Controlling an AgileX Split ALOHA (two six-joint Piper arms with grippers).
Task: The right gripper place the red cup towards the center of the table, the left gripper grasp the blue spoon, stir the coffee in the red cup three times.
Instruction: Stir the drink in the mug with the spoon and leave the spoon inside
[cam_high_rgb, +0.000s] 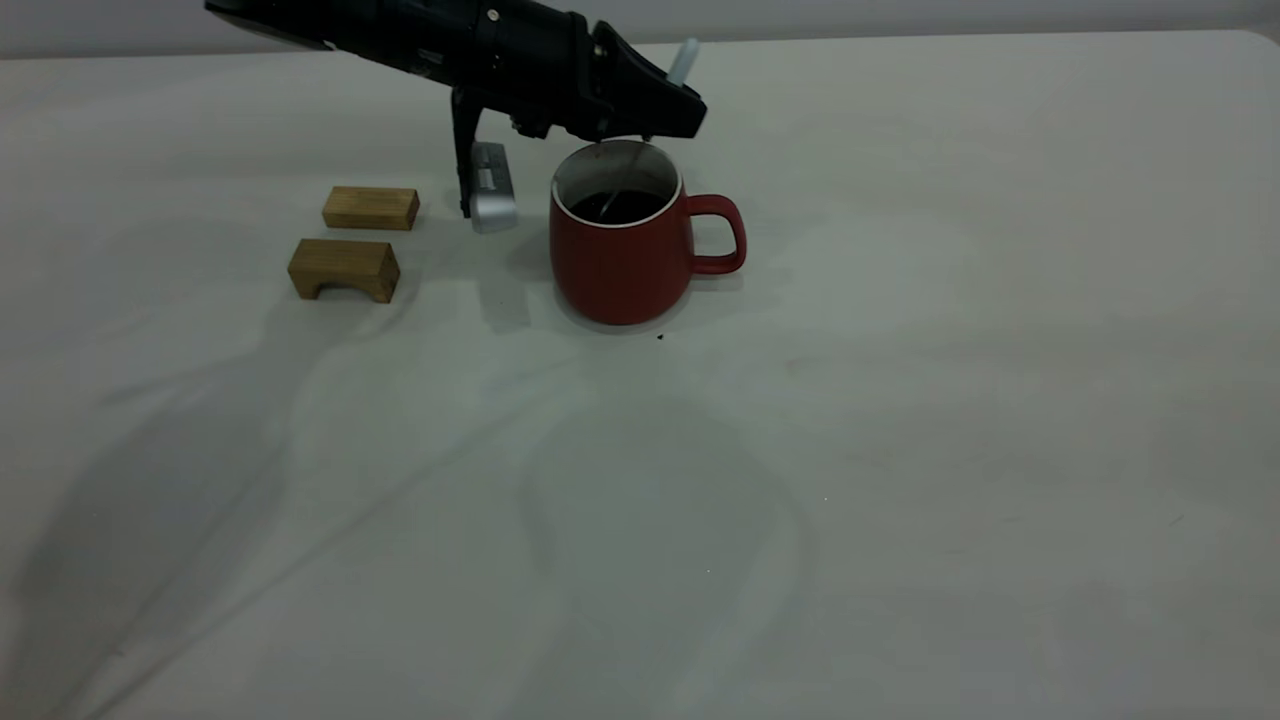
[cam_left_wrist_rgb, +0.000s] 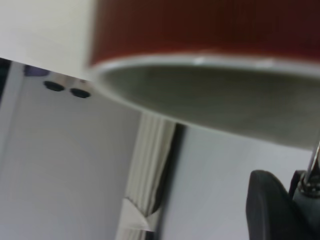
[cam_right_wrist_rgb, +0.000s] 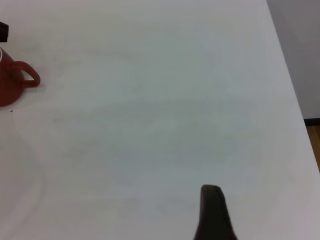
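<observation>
Above the red cup (cam_high_rgb: 620, 255), left jaws clamp the blue spoon (cam_high_rgb: 683, 60).

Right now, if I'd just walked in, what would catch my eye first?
The red cup near the table's middle, with dark coffee inside. Just above it hangs the left claw, holding the blue spoon so it dips into the cup. Two wooden blocks lie to its left.
</observation>
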